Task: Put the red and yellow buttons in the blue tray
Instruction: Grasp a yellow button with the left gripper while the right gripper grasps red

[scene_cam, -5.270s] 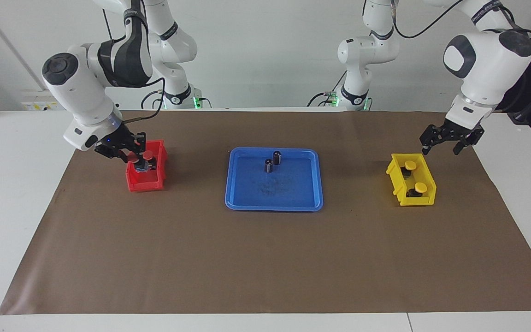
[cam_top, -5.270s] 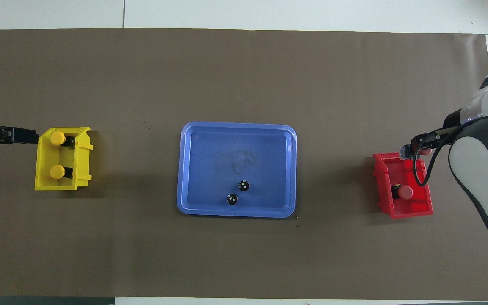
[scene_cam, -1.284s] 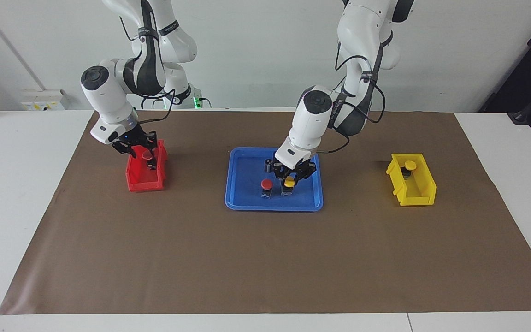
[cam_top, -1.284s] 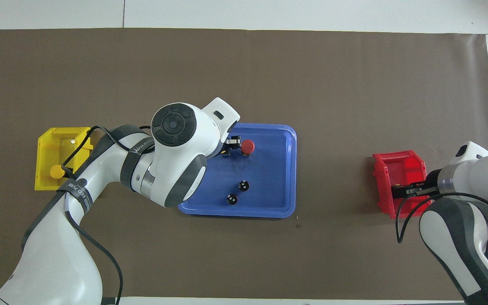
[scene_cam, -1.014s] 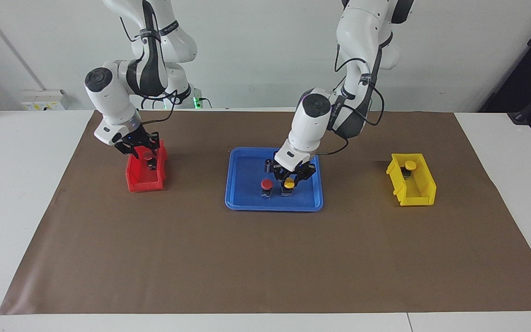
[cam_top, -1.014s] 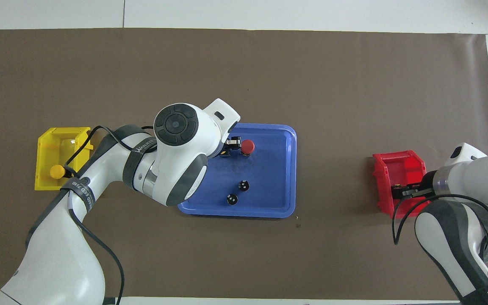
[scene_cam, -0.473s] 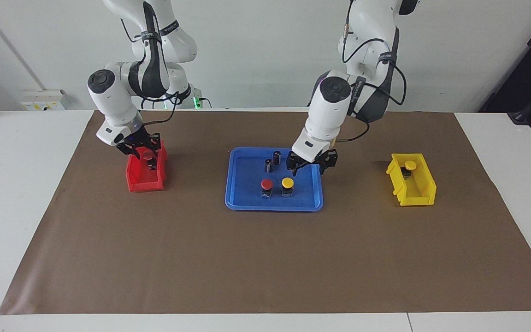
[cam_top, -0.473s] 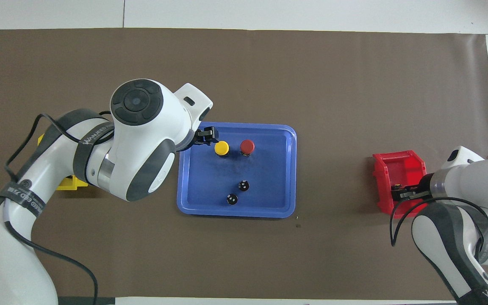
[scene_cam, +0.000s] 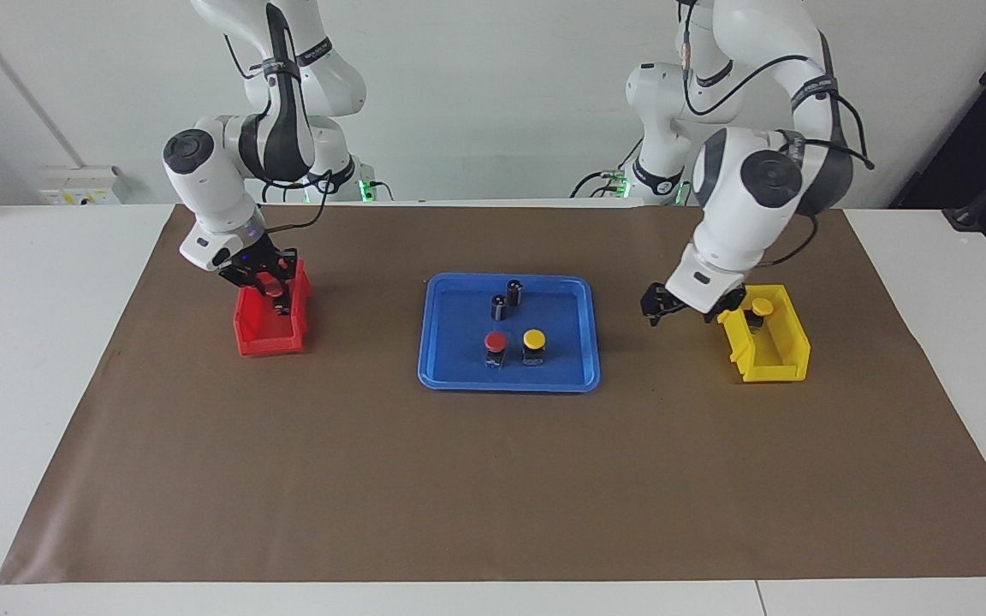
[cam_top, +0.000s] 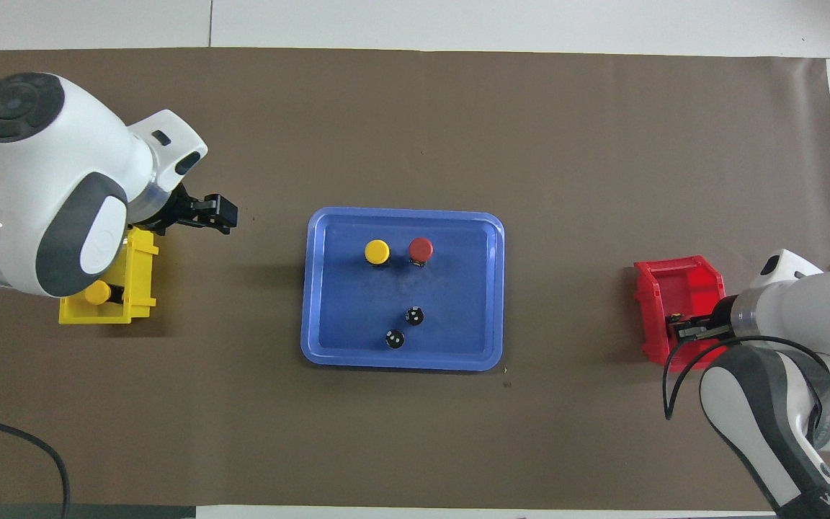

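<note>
The blue tray (scene_cam: 566, 346) (cam_top: 458, 303) lies mid-mat. In it one red button (scene_cam: 495, 343) (cam_top: 421, 249) and one yellow button (scene_cam: 533, 340) (cam_top: 377, 251) stand upright side by side. My left gripper (scene_cam: 691, 313) (cam_top: 222, 213) hangs open and holds nothing, over the mat between the tray and the yellow bin (scene_cam: 780, 359) (cam_top: 140, 288). A second yellow button (scene_cam: 763, 306) (cam_top: 96, 292) stands in that bin. My right gripper (scene_cam: 264, 287) (cam_top: 679, 331) is down in the red bin (scene_cam: 264, 340) (cam_top: 681, 277), shut on a second red button (scene_cam: 276, 292).
Two dark capless cylinders (scene_cam: 500, 307) (scene_cam: 515, 292) stand in the tray's half nearer the robots, also seen from overhead as cylinders (cam_top: 414, 315) (cam_top: 394, 339). A brown mat (scene_cam: 493, 479) covers the table between its white edges.
My left gripper let go of the yellow button in the tray, rose and swung toward the yellow bin. My right gripper closed on the red button in the red bin.
</note>
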`<action>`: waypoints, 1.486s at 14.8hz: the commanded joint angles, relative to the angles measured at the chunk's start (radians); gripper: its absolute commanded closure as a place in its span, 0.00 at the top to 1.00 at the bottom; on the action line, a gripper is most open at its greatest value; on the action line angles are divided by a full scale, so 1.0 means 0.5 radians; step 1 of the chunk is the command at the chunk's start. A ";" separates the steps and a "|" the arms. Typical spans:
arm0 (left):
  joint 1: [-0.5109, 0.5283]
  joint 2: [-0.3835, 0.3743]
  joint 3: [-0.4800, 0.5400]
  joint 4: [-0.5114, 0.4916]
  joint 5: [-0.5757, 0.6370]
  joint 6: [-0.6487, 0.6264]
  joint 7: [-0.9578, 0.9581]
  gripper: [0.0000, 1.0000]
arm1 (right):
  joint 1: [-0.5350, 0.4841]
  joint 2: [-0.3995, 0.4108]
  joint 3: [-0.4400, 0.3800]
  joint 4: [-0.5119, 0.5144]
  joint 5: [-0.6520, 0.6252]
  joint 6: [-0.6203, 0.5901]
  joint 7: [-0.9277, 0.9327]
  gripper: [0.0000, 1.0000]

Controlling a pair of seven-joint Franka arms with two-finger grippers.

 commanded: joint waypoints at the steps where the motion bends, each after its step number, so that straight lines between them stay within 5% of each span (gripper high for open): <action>1: 0.270 -0.087 -0.026 -0.073 0.028 0.008 0.342 0.98 | -0.014 0.010 0.008 0.077 0.031 -0.059 -0.025 0.22; 8: 0.522 -0.197 -0.023 -0.459 0.028 0.420 0.450 0.84 | 0.026 0.276 0.130 1.119 -0.002 -1.019 0.176 0.22; 12: 0.516 -0.292 -0.026 -0.630 0.028 0.361 0.453 0.78 | 0.026 0.534 0.556 1.549 0.025 -1.041 0.847 0.23; 15: 0.516 -0.329 -0.026 -0.704 0.028 0.367 0.475 0.74 | 0.035 0.899 0.835 1.911 -0.008 -0.998 1.375 0.22; 22: 0.522 -0.360 -0.023 -0.843 0.028 0.517 0.521 0.74 | 0.241 1.078 0.861 1.760 -0.061 -0.639 1.549 0.23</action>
